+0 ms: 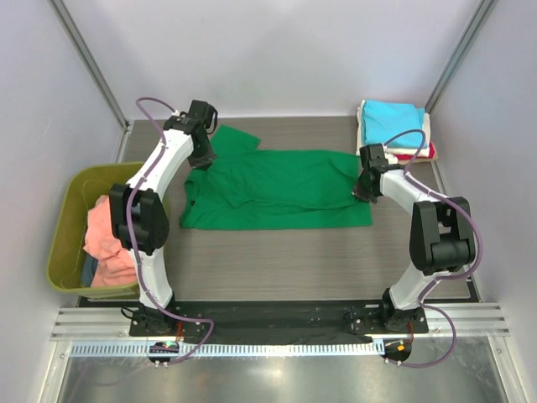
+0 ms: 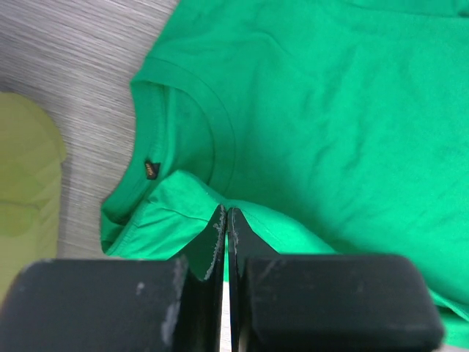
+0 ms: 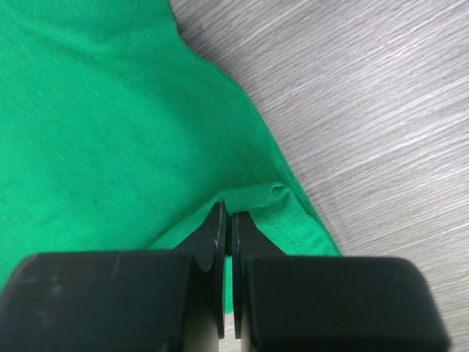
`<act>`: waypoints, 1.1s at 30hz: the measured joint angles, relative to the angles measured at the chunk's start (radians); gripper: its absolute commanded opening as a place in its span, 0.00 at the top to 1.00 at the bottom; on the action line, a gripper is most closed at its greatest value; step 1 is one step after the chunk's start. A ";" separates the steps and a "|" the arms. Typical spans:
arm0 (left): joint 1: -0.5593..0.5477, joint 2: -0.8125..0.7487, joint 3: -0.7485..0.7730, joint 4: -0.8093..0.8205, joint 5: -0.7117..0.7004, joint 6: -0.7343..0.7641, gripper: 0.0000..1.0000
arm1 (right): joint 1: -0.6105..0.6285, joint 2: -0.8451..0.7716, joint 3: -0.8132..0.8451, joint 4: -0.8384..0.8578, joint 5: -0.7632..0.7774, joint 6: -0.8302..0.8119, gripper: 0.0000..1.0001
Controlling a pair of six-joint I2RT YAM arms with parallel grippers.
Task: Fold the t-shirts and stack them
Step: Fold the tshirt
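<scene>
**Green t-shirt [image 1: 277,189] spread mid-table [image 1: 294,260], pinched at two edges**

Top view: the wrists hide the tips of the left gripper [image 1: 201,159] and right gripper [image 1: 362,195]. A cyan t-shirt [image 1: 390,117] covers most of the far-right stack, and the tub [image 1: 60,239] is part-hidden by the left arm.
Left wrist view: closed jaws nip a raised fold beside the collar [image 2: 222,123].
Right wrist view: closed jaws nip the bunched hem corner [image 3: 293,213].

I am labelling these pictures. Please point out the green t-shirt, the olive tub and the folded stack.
green t-shirt [image 1: 277,189], top view, middle of its body.
olive tub [image 1: 65,239], top view, its left wall.
folded stack [image 1: 390,117], top view, cyan top shirt.
</scene>
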 measured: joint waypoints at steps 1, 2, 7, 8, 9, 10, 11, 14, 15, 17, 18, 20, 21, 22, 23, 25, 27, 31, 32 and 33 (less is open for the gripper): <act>0.002 -0.002 0.000 0.000 -0.003 0.000 1.00 | -0.003 0.000 0.000 0.002 -0.002 0.000 0.99; 0.005 -0.002 0.001 0.000 -0.005 0.000 1.00 | -0.003 0.000 0.000 0.004 -0.005 0.000 0.99; 0.013 0.010 0.032 -0.010 -0.008 0.001 1.00 | -0.006 0.010 0.001 0.013 -0.016 0.000 0.99; 0.014 0.022 0.055 -0.013 -0.008 0.002 1.00 | -0.006 0.017 0.004 0.014 -0.018 0.000 0.99; 0.014 0.042 0.092 -0.015 -0.007 0.003 0.99 | -0.007 0.029 0.010 0.015 -0.023 0.000 0.99; 0.014 0.068 0.132 -0.017 -0.007 0.004 0.99 | -0.009 0.042 0.018 0.016 -0.026 0.000 0.99; 0.015 0.099 0.182 -0.023 -0.007 0.005 0.94 | -0.011 0.056 0.026 0.019 -0.030 0.000 0.92; 0.019 0.203 0.332 -0.040 -0.008 0.013 0.67 | -0.026 0.101 0.057 0.031 -0.055 0.003 0.20; 0.020 0.235 0.377 -0.055 -0.008 0.017 0.61 | -0.032 0.109 0.064 0.037 -0.061 0.003 0.03; 0.025 0.278 0.430 -0.079 -0.007 0.020 0.52 | -0.048 0.112 0.066 0.045 -0.071 -0.008 0.00; 0.026 0.281 0.423 -0.090 -0.006 0.018 0.50 | -0.056 0.108 0.065 0.049 -0.071 -0.010 0.00; 0.028 0.237 0.323 -0.080 -0.011 0.006 0.49 | -0.071 0.088 0.045 0.068 -0.071 -0.011 0.00; 0.029 0.192 0.237 -0.066 -0.010 0.001 0.50 | -0.076 0.066 0.027 0.075 -0.071 -0.011 0.00; 0.029 0.137 0.125 -0.034 -0.008 -0.007 0.49 | -0.079 0.032 -0.007 0.087 -0.071 -0.010 0.00; 0.029 0.071 0.012 -0.015 -0.002 -0.022 0.49 | -0.084 -0.017 -0.052 0.104 -0.070 -0.008 0.00; 0.023 -0.070 -0.200 0.029 0.013 -0.049 0.49 | -0.089 -0.119 -0.148 0.135 -0.072 -0.001 0.00; 0.017 -0.224 -0.390 0.080 0.023 -0.078 0.50 | -0.088 -0.224 -0.241 0.140 -0.079 0.011 0.00; 0.009 -0.444 -0.621 0.173 0.030 -0.126 0.50 | -0.088 -0.347 -0.372 0.172 -0.105 0.031 0.02; 0.008 -0.480 -0.669 0.203 0.034 -0.134 0.50 | -0.088 -0.358 -0.399 0.181 -0.116 0.035 0.03; 0.008 -0.505 -0.715 0.236 0.034 -0.142 0.49 | -0.088 -0.362 -0.422 0.187 -0.127 0.037 0.04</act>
